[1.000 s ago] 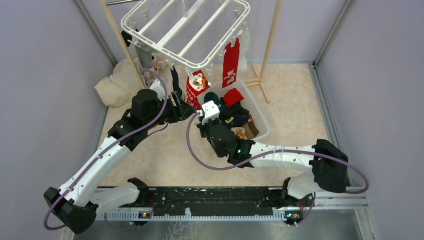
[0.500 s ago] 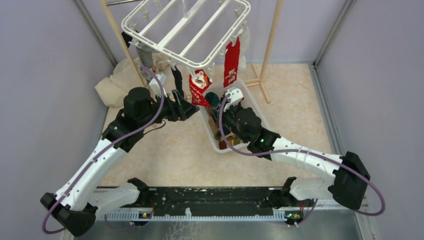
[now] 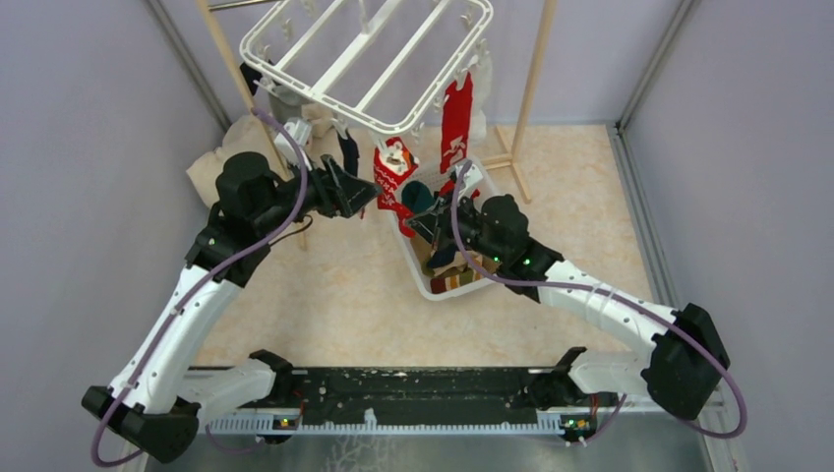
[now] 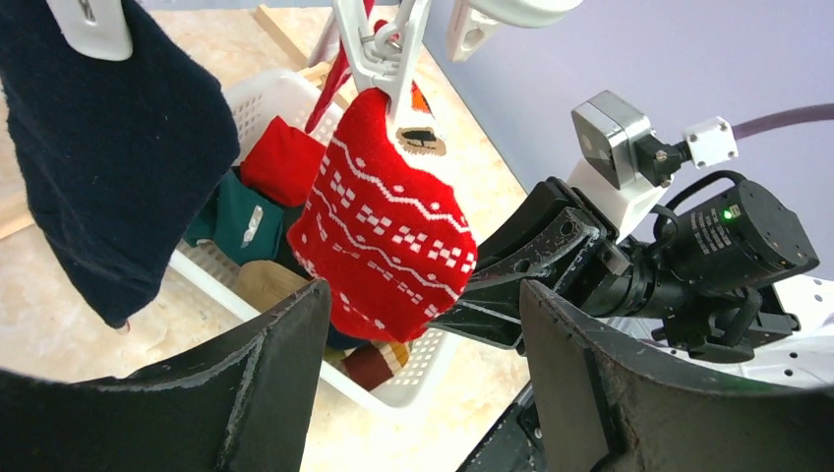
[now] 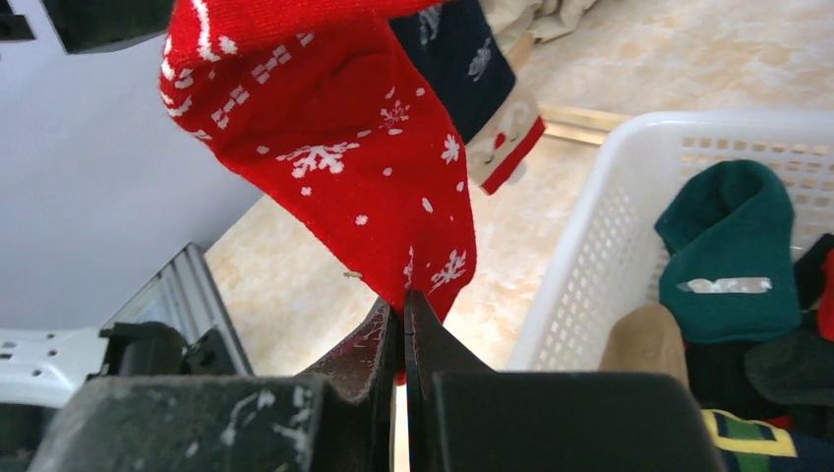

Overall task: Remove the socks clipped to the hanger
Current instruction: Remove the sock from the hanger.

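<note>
A robot test cell in a lab, staged as a laundry corner.
Plain lavender wall panels [image 3: 89, 197] set in metal corner posts [image 3: 182, 59] box in a beige marbled counter [image 3: 334, 305]. Two white-and-black arms [image 3: 192, 315] are bolted to a rail [image 3: 413, 393] along the bottom of the frame. At upper middle, a white hanger [image 3: 364, 59] with clipped socks [image 3: 455, 118] hangs by wooden poles [image 3: 536, 69], above a white basket [image 5: 600, 256].

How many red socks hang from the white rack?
2: a patterned sock at the rack's near edge, a long sock farther right. More may be hidden.
</note>
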Motion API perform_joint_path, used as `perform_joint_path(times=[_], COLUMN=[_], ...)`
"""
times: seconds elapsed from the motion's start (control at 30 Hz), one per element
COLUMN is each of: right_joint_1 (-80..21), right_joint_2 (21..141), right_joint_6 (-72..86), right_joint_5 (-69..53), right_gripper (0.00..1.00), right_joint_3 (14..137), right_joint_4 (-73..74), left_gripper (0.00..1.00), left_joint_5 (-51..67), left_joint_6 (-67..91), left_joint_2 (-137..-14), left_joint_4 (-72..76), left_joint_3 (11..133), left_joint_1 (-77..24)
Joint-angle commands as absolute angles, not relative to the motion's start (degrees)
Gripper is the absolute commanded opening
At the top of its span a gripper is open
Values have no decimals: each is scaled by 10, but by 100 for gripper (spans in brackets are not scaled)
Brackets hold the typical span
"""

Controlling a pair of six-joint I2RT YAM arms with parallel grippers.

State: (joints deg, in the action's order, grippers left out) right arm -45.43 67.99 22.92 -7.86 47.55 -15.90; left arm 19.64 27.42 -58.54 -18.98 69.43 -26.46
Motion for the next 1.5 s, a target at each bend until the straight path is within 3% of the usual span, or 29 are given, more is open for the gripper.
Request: perform_joint_path(times=[0.0,0.3,1.47], right_joint_1=[-435,-426,-421], right_joint_2=[668,684,694], right_joint_6=[273,289,298], right_joint_5=[-174,-232,-253], right_gripper=[0,0,0], right_joint_3=[482,496,497], right_joint_4=[-204,-209,-209], left_gripper=[77,77,77], left_joint_5=[237,265,215], left_joint_6=[262,267,270], left_joint_2=[-584,-592,-638], left_joint_4=[-150,-60,227], left_joint_3=[699,666,568], left_joint_1=[-255,-241,-222])
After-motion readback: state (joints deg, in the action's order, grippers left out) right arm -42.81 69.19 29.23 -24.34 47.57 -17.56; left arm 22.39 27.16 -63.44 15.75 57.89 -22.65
